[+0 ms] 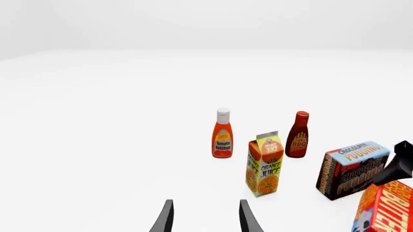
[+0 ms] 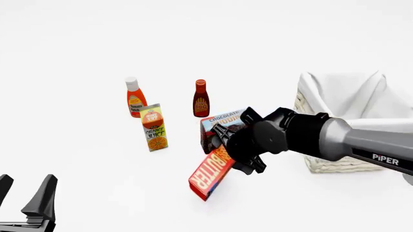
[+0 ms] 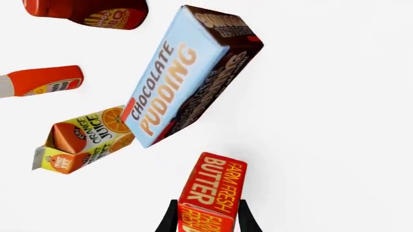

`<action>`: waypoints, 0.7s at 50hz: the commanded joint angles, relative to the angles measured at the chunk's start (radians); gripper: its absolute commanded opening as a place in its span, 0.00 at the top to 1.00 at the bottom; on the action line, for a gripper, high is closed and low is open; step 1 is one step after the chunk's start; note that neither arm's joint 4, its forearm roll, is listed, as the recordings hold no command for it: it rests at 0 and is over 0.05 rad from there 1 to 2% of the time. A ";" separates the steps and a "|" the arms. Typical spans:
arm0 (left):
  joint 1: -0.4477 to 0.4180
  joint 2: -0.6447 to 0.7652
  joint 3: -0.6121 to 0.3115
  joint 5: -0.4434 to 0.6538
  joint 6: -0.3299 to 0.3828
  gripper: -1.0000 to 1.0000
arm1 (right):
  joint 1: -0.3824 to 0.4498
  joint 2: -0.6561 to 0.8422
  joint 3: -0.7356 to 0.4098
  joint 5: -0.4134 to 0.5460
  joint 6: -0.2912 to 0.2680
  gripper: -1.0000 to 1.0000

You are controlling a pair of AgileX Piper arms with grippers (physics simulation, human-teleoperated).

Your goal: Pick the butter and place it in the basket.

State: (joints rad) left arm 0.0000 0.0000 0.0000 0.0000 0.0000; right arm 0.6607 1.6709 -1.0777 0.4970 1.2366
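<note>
Over the white worktop point(image 2: 77, 174) my right gripper point(image 2: 240, 159) pinches the tilted red butter point(image 2: 210, 175), pudding box point(image 2: 223, 123) just behind; left gripper point(image 2: 26, 198) spread

The butter point(image 3: 213, 191) carton reads "BUTTER" and "FARM FRESH". Just beside it, the pudding box point(image 3: 184, 72) reads "CHOCOLATE PUDDING". Near that box, the juice carton point(image 2: 154, 128) says "ORANGE JUICE", the ketchup bottle point(image 1: 223, 135) "Tomato Ketchup", the sauce bottle point(image 1: 298, 135) "BBQ". The right arm point(image 2: 361, 145) bears "PiPER".

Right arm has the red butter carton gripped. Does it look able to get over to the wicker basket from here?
Probably yes. The right gripper holds the red butter carton tilted, and the pale wicker basket with white cloth liner sits open-topped on the same side, nothing standing between; the chocolate pudding box is behind.
</note>
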 commanded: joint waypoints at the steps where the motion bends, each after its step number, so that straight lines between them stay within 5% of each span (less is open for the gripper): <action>1: 0.000 0.000 0.000 0.000 0.000 0.00 | -0.016 -0.096 0.021 0.017 0.011 1.00; 35: 0.000 0.000 0.000 0.000 0.000 0.00 | -0.075 -0.400 -0.003 0.173 0.012 1.00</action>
State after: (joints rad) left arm 0.0000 0.0000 0.0000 0.0000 0.0000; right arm 0.5952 1.3705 -1.0554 0.6290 1.2232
